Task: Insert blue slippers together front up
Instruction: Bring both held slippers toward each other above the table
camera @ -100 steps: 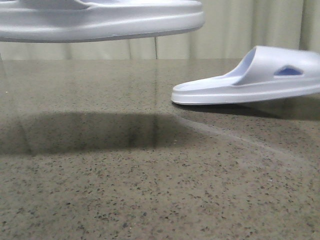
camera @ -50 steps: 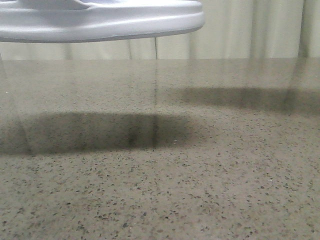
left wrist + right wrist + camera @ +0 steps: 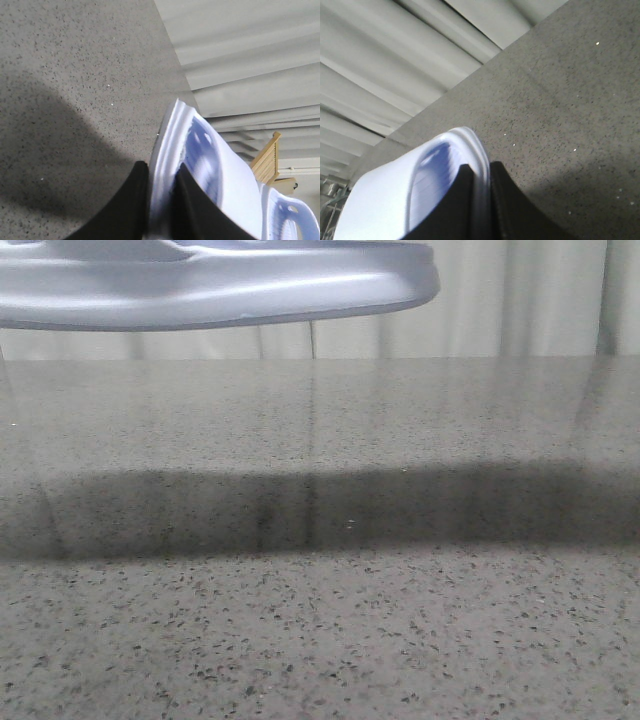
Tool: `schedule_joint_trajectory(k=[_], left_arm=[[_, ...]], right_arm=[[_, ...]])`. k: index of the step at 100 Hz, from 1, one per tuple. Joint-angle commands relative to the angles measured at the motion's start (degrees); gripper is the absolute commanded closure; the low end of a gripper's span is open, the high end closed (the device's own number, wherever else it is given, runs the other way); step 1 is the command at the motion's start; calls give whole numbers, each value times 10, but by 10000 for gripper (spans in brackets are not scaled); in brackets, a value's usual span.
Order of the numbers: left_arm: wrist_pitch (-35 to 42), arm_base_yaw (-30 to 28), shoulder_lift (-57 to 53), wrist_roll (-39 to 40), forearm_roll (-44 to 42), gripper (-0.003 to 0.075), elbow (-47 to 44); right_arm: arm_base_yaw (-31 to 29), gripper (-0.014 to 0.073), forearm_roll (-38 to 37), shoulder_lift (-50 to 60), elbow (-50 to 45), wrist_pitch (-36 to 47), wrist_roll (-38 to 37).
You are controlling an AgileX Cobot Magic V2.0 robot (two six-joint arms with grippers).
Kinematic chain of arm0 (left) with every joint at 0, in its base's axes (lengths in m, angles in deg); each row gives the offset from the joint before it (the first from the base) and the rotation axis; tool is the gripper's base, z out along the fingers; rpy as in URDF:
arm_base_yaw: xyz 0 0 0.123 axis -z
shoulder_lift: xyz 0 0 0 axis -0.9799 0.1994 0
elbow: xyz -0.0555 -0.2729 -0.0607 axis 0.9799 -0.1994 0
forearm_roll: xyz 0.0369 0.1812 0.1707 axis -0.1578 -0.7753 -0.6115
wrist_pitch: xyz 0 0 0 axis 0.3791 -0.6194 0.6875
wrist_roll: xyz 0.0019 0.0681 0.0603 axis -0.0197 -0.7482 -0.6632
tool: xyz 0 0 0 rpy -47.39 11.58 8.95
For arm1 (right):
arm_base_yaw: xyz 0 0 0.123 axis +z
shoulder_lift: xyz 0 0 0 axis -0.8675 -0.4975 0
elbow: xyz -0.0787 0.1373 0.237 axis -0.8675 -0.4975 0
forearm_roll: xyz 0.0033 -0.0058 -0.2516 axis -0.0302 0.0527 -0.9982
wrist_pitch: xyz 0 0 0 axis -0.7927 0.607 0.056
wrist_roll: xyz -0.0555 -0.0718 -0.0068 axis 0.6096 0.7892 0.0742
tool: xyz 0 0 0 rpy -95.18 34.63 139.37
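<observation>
- Speckled grey stone surface point(image 3: 320, 640) fills the lower frame of the front view, with pale pleated curtains point(image 3: 500, 300) behind it and a broad shadow band across the middle.
- Left claw point(image 3: 161, 205), low centre of its wrist view, is closed tight on the sole edge of one blue slipper point(image 3: 200, 170), a dark finger on either side of the rim; the ribbed footbed runs toward the lower right.
- Right claw point(image 3: 481, 200), at the bottom of its wrist view, is likewise pinched shut on the rim of the other blue slipper point(image 3: 410, 195), whose footbed spreads to the lower left.
- In the front view only one slipper shows, held aloft along the upper left; I judge it to be the left arm's. The right one is out of frame.
- Risk, as I judge it: both holds are thin edge pinches on soft foam, so a slipper could twist or slide out when the pair is pushed together, spoiling the alignment.
- No brand, label or writing is readable anywhere.
</observation>
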Motion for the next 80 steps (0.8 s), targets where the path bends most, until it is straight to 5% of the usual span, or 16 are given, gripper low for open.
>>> schedule_joint_trajectory(k=[1,80], left_arm=[[-10,5,-2,-1,45,704,20],[-106,5,-2,-42,134,704,20]], right_arm=[[0,701,38,1,22,28,27],[0,701,105,-12,20,-14,75]])
